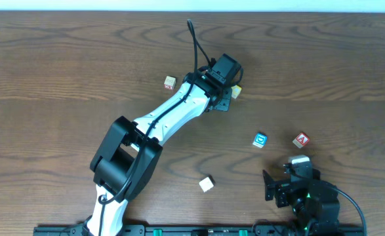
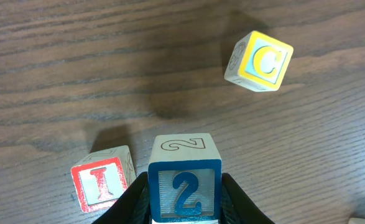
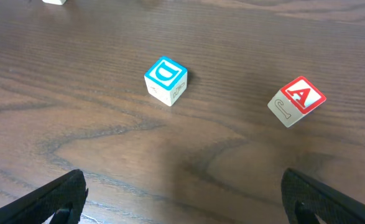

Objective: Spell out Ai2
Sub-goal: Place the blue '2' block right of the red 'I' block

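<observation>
while snug in the left pincer point(image 2: 185, 200), a seemingly wooden blue 2 cube point(image 2: 184, 177); right pincer point(image 3: 183, 190) spread

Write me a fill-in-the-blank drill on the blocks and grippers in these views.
1. The left gripper is shut on a blue block marked ___.
2. In the left wrist view, the yellow block shows the letter ___.
3. In the right wrist view, the red block shows the letter ___.
4. The right gripper stands ___, with nothing between its fingers.
Missing words: 2; C; A; open.
</observation>
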Robot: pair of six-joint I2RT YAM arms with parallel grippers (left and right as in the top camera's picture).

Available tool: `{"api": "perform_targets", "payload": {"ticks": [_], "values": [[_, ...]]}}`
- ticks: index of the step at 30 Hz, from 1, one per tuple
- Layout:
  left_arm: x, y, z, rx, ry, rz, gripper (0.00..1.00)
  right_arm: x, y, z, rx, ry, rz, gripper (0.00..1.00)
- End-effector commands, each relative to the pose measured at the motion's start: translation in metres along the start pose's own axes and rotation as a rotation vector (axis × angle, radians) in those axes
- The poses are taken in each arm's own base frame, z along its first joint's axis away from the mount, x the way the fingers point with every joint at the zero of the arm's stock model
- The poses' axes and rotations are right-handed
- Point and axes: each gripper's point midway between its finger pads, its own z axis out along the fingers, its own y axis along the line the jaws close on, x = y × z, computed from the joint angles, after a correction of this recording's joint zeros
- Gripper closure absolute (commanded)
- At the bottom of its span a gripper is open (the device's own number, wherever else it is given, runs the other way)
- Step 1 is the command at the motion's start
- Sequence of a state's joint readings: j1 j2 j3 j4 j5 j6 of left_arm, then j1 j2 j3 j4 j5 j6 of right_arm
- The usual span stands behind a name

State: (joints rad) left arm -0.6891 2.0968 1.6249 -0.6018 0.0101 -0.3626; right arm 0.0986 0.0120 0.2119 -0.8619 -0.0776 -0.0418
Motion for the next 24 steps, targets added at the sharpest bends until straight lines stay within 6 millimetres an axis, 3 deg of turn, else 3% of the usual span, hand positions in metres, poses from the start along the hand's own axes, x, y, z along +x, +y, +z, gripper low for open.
{"api": "perform_targets", "payload": {"ticks": [1,11,17,24], "values": [[-0.004,0.004,0.010,-0.025,0.002,-0.015,0.94,0.005,-0.002,0.002,0.007,0.011,-0.006,0.01],[-0.002,0.007,0.019,-0.033,0.008,-0.095,0.94,0.005,-0.002,0.002,0.007,0.011,-0.006,0.01],[0.010,0.012,0.030,-0.055,0.050,-0.121,0.94,0.005,-0.002,0.002,0.007,0.011,-0.006,0.01],[0.009,0.018,0.030,-0.088,0.040,-0.143,0.95,0.005,-0.002,0.002,0.006,0.011,-0.006,0.01]]}}
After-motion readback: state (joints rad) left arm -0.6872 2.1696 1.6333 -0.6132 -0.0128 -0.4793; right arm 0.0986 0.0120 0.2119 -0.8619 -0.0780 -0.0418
